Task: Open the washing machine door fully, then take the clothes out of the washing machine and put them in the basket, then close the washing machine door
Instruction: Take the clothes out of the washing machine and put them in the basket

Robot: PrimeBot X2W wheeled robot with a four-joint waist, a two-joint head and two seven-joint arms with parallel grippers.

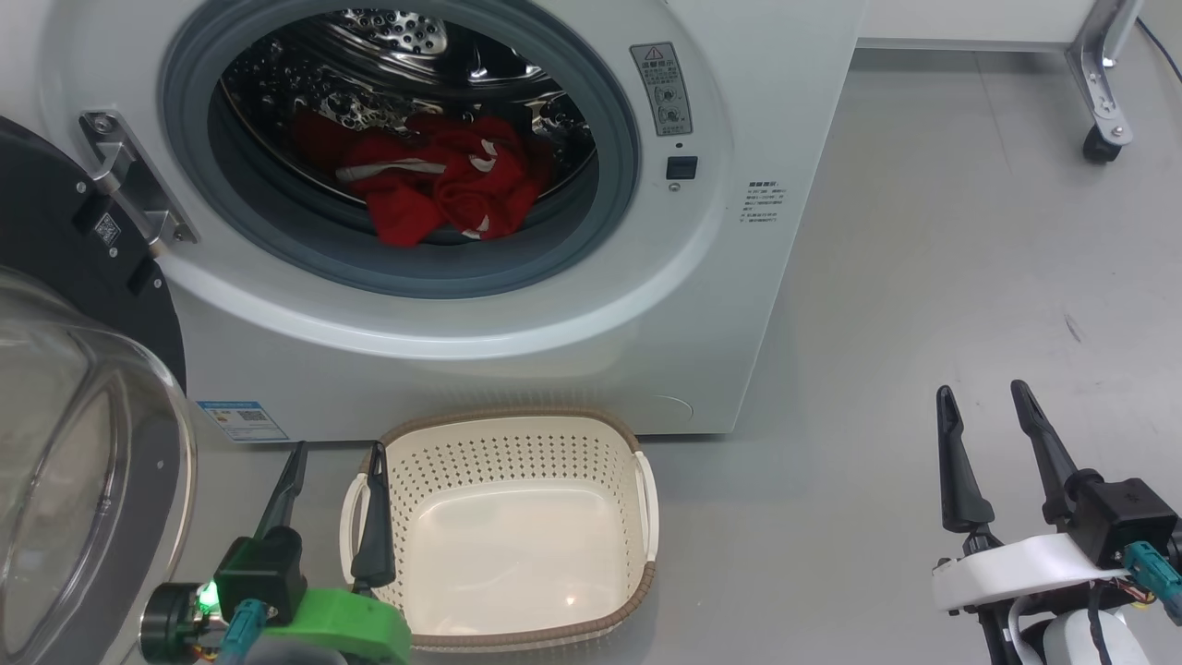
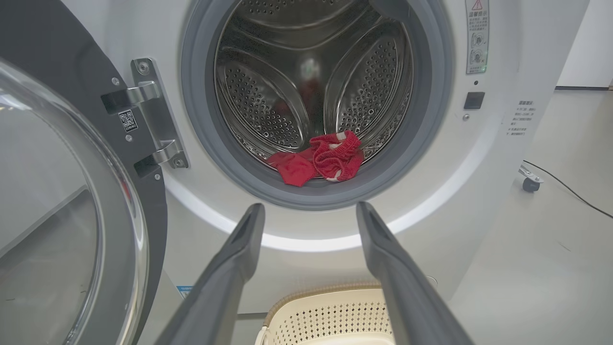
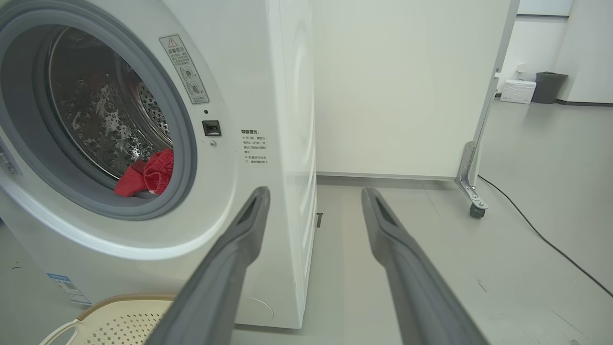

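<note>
Both my left gripper (image 1: 338,448) and right gripper (image 1: 981,388) gape wide, empty. At the front of the drum (image 1: 388,37), clothes (image 1: 434,180) lie crumpled, red, white-trimmed.

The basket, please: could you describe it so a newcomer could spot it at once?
Find the big white washing machine. On the floor just before it sits the basket: cream plastic, perforated walls, brown rim. It is empty; the red clothes lie in the machine.

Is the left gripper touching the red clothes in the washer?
Apart. The head view shows the left gripper low beside the basket, while the clothes lie up inside the washing machine.
</note>
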